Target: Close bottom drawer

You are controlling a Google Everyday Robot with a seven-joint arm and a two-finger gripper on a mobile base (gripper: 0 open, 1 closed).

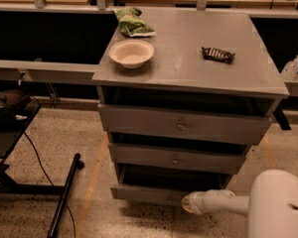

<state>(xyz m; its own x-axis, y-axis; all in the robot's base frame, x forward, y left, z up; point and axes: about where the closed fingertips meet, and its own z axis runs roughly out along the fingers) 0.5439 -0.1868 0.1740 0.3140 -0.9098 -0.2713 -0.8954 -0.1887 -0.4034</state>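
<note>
The grey wooden cabinet (188, 63) has three drawers. The bottom drawer (144, 194) is the lowest one, with a low grey front, and it stands pulled out a little, with a dark gap above its front. My white arm reaches in from the lower right, and my gripper (185, 202) sits at the right part of that drawer's front, touching or almost touching it. The drawer's knob is just left of the gripper.
The middle drawer (175, 158) and top drawer (181, 125) are above. On top lie a white bowl (131, 52), a green bag (131, 23) and a dark snack bar (218, 54). A black stand (64, 195) lies on the floor at left. A bottle (291, 67) stands at right.
</note>
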